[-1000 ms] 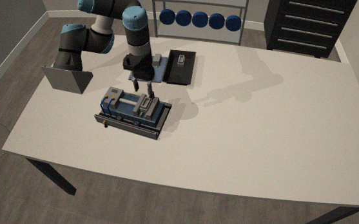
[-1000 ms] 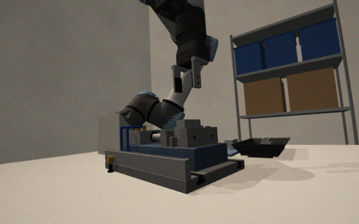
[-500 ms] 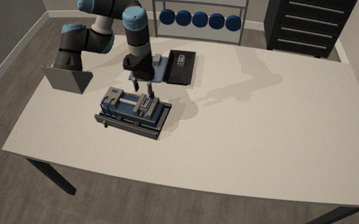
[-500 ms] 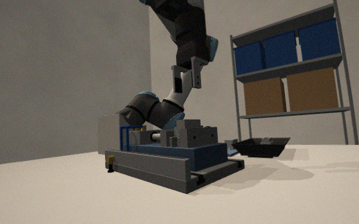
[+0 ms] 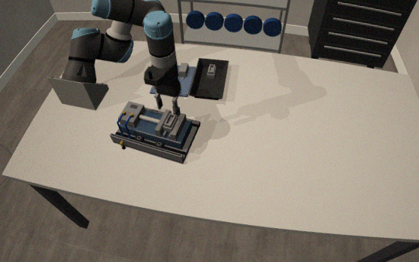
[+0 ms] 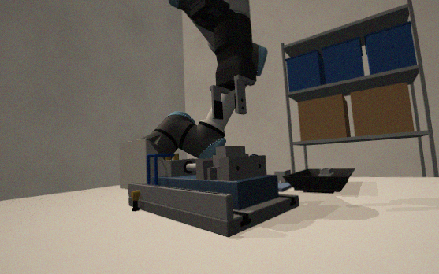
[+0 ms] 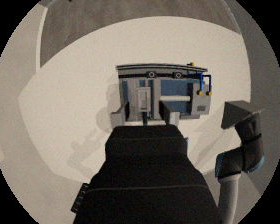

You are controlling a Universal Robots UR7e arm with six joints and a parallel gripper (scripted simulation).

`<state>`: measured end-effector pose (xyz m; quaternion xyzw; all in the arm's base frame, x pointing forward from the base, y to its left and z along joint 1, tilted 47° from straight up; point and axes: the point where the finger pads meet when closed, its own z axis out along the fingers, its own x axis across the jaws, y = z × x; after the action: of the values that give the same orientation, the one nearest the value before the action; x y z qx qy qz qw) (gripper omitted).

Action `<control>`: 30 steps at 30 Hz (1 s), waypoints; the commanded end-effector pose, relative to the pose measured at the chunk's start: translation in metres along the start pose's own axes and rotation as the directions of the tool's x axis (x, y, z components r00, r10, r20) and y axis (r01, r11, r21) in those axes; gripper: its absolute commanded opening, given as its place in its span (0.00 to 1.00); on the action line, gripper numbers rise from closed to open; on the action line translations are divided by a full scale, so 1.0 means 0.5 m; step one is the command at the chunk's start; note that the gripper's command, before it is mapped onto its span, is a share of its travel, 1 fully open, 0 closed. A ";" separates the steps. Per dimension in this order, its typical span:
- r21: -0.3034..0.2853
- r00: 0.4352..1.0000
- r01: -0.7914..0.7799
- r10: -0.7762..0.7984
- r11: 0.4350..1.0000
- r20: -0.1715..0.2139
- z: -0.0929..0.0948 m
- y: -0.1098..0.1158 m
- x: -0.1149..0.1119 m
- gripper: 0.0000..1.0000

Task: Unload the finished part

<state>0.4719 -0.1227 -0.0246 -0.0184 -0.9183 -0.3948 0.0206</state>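
Above the vise point(image 5: 156, 129), well clear of its top, the gripper point(image 6: 229, 100) hangs with its 2 fingers point(image 5: 159, 101) spread as wide as they go and nothing between them. From the exterior view there is open air between the fingertips and the highest block on the vise. From the top view the fingers point down toward the far side of the vise, near its clamping end.

The finished part point(image 5: 171, 121), the grey block with a pocket on top, sits in the vise between the 2 jaws, toward the end of the vise farthest from the blue hoses point(image 5: 124, 121). Its pocketed top face shows open to the top view, standing a little proud of the jaws.

Beyond the vise, on its far side, lies the black outfeed tray point(image 5: 201, 86), apart from the vise base with a strip of table point(image 5: 296, 150) between them. 1 part point(image 5: 212, 70) already rests in the tray, in the half farther from the vise; the tray floor nearer the vise is bare. The tray's walls flare outward, as the exterior view shows. Just beside the tray, on the side toward the arm's base, a blue plate point(image 5: 187, 80) carries a plain grey block point(image 5: 183, 68).

The vise stands well in from every table edge. Behind the tray, past the far edge, stands a metal shelf point(image 6: 354, 80).
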 end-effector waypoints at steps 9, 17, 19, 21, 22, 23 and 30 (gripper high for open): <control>0.001 1.000 0.000 0.000 1.000 0.001 0.036 0.000 0.000 1.00; 0.001 1.000 0.000 0.000 1.000 0.001 0.067 0.000 0.000 1.00; 0.001 1.000 0.000 0.000 1.000 0.001 0.070 0.000 0.000 1.00; 0.001 1.000 0.000 0.000 1.000 0.001 0.073 0.000 0.000 1.00; 0.001 1.000 0.000 0.000 1.000 0.001 0.077 0.000 0.000 1.00; 0.001 1.000 0.000 0.000 1.000 0.001 0.080 0.000 0.000 1.00; 0.001 1.000 0.000 0.000 1.000 0.001 0.095 0.000 0.000 1.00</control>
<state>0.4706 -0.0901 -0.0552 -0.0184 -0.9183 -0.3948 0.0207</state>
